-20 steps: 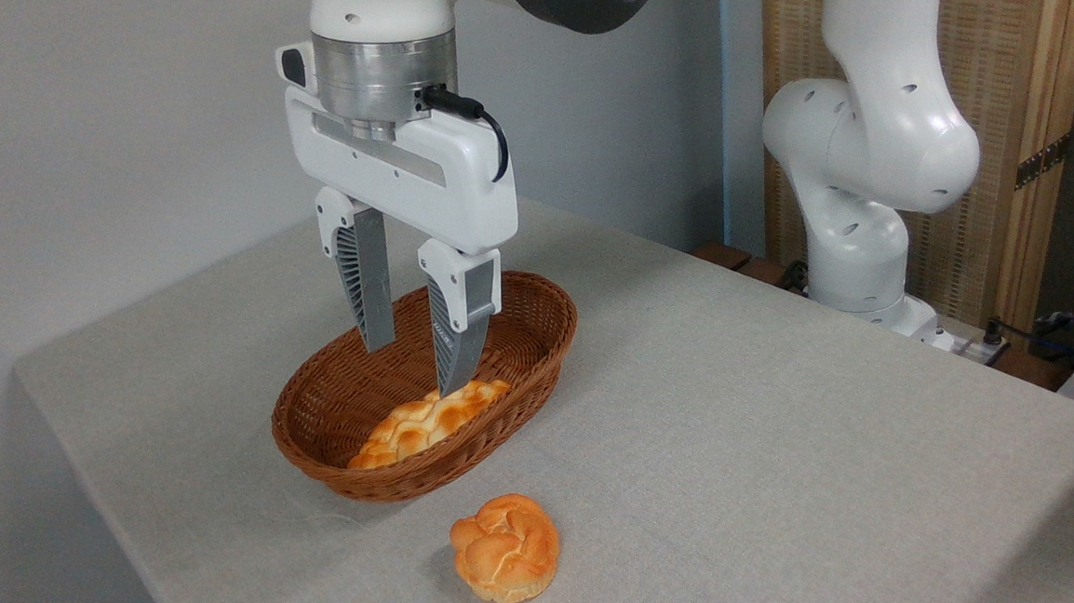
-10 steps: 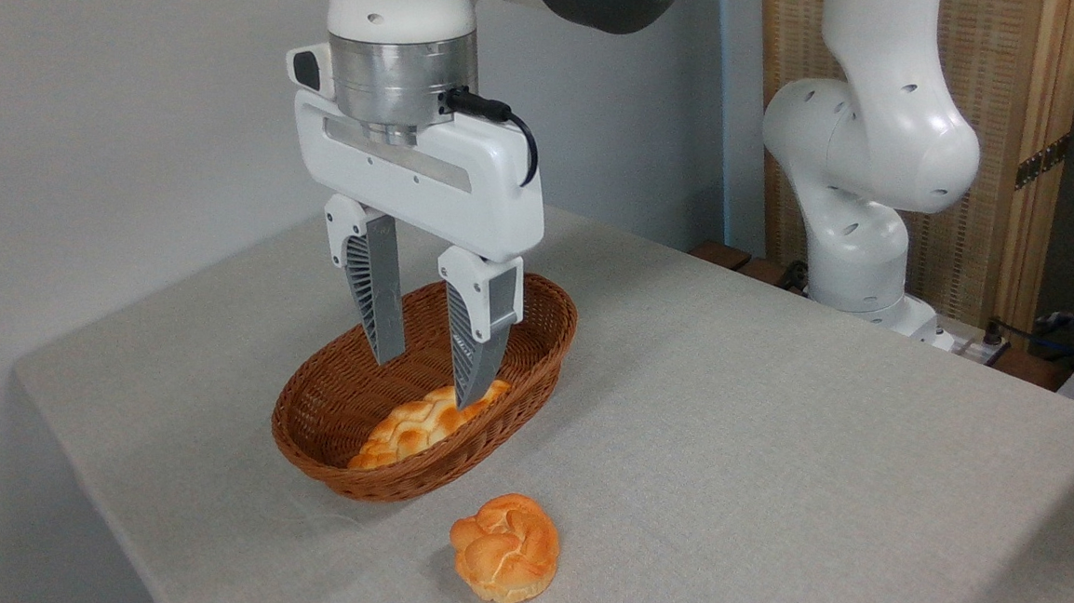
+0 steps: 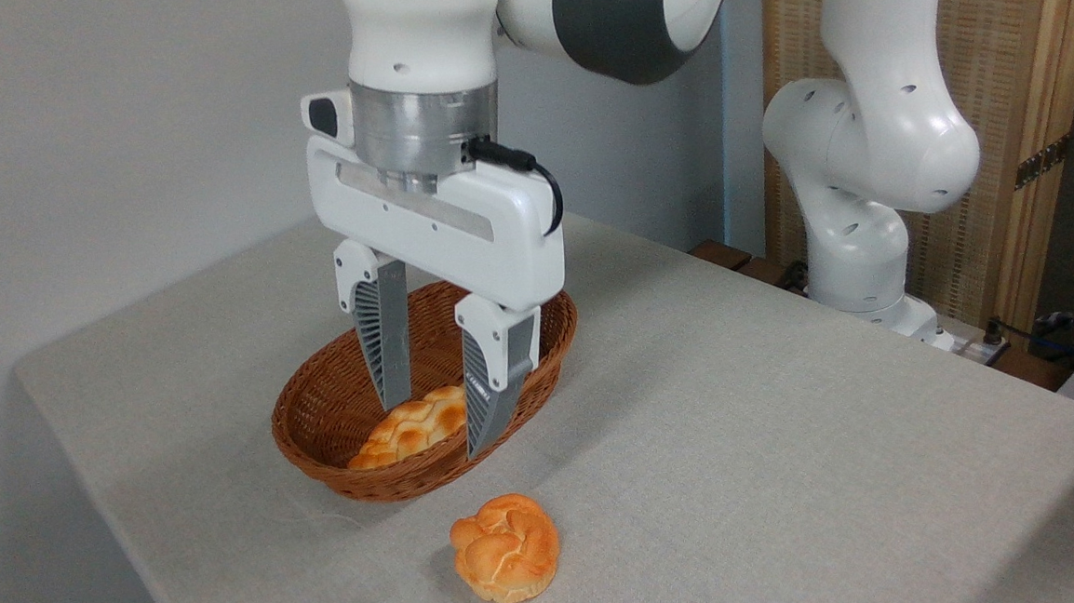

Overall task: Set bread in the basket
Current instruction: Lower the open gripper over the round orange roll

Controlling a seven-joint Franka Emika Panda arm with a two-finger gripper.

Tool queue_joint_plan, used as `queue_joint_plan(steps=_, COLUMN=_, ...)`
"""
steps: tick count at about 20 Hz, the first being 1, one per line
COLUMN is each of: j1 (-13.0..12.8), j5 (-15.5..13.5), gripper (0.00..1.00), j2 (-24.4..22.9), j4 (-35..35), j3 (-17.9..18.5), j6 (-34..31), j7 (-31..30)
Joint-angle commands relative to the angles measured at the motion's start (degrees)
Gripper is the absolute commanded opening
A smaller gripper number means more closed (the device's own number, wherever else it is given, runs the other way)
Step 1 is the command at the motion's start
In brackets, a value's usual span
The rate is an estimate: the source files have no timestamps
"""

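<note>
Grey cloth covers the desk (image 3: pixel 788 435), with a plain wall behind. My gripper (image 3: pixel 440 429) hangs over the basket (image 3: pixel 320 417), fingers apart and holding nothing; a long loaf (image 3: pixel 410 428) lies inside. The bun (image 3: pixel 505 547) sits on the cloth just in front of the basket, near the front edge. It looks light and soft, with a glossy crust that could slip, so I judge a gentle pinch across its rounded sides, low on the bun, is best.

White arm upright, hand (image 3: pixel 438 429) pointing straight down, fingers apart, empty.
</note>
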Motion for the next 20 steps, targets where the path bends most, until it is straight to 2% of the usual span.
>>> queue_joint_plan(steps=1, j1=-0.5, j5=0.6, gripper=1.0, j2=-0.7, j4=-3.0, j3=0.7, j6=3.2, j7=0.2)
queue_joint_plan(steps=8, j1=-0.6, j5=0.6, gripper=1.0, j2=0.9, j4=-5.8, j3=1.7, j6=3.5, j7=1.7)
queue_joint_plan(steps=11, j1=-0.6, j5=1.1, gripper=1.0, j2=2.0, j4=-6.9, j3=1.7, j6=5.8, j7=2.9)
queue_joint_plan(steps=20, j1=-0.6, j5=1.3, gripper=1.0, j2=5.7, j4=-7.2, j3=1.8, j6=6.2, j7=6.5)
